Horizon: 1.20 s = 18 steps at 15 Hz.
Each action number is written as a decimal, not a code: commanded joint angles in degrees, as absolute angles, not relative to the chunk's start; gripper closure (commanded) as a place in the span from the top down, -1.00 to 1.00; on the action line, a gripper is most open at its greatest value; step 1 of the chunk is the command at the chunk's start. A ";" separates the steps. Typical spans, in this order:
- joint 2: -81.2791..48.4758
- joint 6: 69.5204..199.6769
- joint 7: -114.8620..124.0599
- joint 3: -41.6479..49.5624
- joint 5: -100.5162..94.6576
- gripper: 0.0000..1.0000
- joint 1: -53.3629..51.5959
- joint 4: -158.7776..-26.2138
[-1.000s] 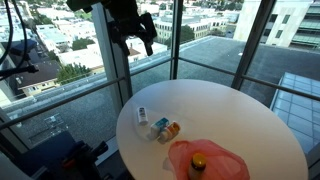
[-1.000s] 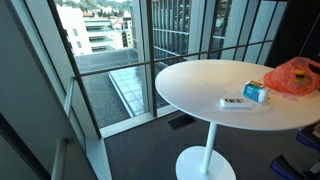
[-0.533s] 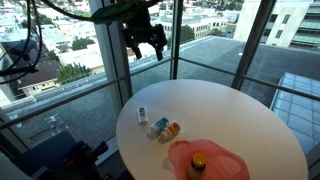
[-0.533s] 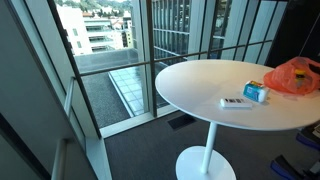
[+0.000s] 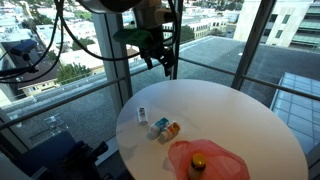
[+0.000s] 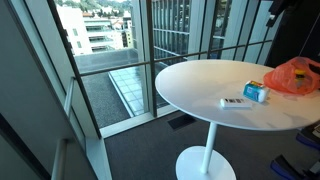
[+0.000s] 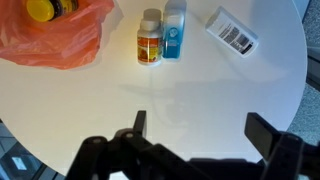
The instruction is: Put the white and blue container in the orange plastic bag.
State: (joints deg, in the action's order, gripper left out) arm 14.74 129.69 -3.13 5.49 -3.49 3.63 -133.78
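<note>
The white and blue container (image 5: pixel 160 127) lies near the table's edge, beside a small bottle with an orange label (image 5: pixel 173 130). It also shows in an exterior view (image 6: pixel 255 93) and in the wrist view (image 7: pixel 174 30). The crinkled orange plastic bag (image 5: pixel 210 160) lies close by on the table, also visible in an exterior view (image 6: pixel 296 75) and in the wrist view (image 7: pixel 62 38). My gripper (image 5: pixel 163 62) hangs high above the table, open and empty; in the wrist view (image 7: pixel 200 130) its fingers are spread over bare tabletop, well apart from the container.
A slimmer white item with a barcode (image 7: pixel 232 30) lies beside the container. A bottle with a yellow cap (image 7: pixel 40 10) sits in the bag. The round white table (image 5: pixel 250 115) stands next to glass walls, on a single pedestal (image 6: pixel 206 160).
The arm has moved a little sideways and down, still high above the table. The things on the table have not moved.
</note>
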 commanded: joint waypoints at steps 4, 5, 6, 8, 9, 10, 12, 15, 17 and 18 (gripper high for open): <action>4.85 130.82 -2.31 5.33 -2.17 1.00 4.11 -129.47; 3.55 130.49 -2.37 5.26 -2.47 1.00 4.12 -128.92; 2.32 130.16 -2.54 5.20 -2.56 1.00 4.10 -128.43; 0.09 129.65 -2.41 5.09 -3.15 1.00 4.13 -127.58; -0.73 129.40 -2.57 5.09 -3.24 1.00 4.15 -127.17; -1.04 128.99 -2.64 5.07 -3.21 1.00 4.15 -126.82; -0.09 130.87 -2.55 5.04 -2.89 1.00 4.17 -128.91; -0.07 130.30 -2.58 4.81 -2.89 1.00 4.09 -127.81; -1.12 130.15 -3.73 4.84 -2.17 1.00 4.16 -127.33; -2.10 130.78 -3.73 4.91 -2.06 1.00 4.24 -127.28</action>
State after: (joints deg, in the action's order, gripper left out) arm -0.26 130.36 -2.56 4.94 -2.90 3.85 -127.80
